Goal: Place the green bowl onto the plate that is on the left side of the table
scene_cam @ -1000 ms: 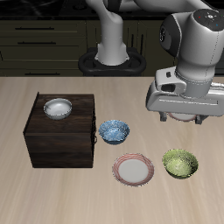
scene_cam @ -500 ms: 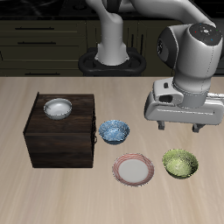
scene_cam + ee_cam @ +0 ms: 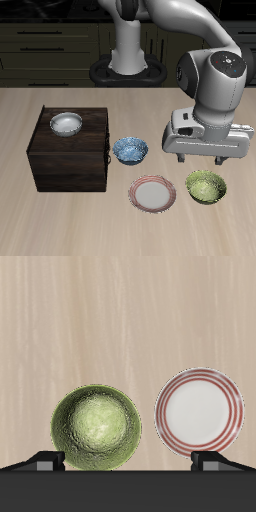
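Observation:
The green bowl (image 3: 206,186) sits upright near the table's front edge; its mottled inside shows in the wrist view (image 3: 96,427). My gripper (image 3: 201,157) hangs open and empty above the table, just behind the bowl and above it. In the wrist view the gripper (image 3: 128,461) has its jaws wide apart. A plate with a pinkish-red rim (image 3: 153,193) lies beside the bowl, apart from it, and also shows in the wrist view (image 3: 199,408). The second look-alike plate, farther back, is hidden behind the gripper's body.
A dark wooden box (image 3: 68,150) carries a white bowl (image 3: 66,123) on its top. A blue patterned bowl (image 3: 130,150) stands beside the box. The robot's base (image 3: 128,68) is at the table's back.
My gripper has come down and moved toward the table's front edge, closer to the green bowl. It now covers the spot where a plate's edge showed beneath it. Nothing on the table moved.

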You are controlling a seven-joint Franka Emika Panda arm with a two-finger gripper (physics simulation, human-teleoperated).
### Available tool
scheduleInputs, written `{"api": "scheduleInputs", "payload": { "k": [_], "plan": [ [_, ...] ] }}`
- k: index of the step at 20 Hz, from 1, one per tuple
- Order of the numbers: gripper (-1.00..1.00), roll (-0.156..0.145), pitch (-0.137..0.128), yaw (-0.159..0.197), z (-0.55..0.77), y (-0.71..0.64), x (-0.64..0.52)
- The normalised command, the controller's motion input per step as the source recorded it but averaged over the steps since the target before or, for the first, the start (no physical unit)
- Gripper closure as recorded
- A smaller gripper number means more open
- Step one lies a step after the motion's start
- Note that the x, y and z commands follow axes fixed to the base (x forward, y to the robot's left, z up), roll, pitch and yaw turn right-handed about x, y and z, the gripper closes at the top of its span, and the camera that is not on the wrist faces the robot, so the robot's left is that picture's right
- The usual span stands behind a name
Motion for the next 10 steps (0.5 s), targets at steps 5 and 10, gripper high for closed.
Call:
{"api": "scheduleInputs", "payload": {
  "k": [5,10],
  "plan": [
    [-1.0,0.008,0.026,0.016,-0.31,0.04,0.01],
    [-1.0,-0.001,0.024,0.008,-0.19,0.01,-0.01]
  ]
}}
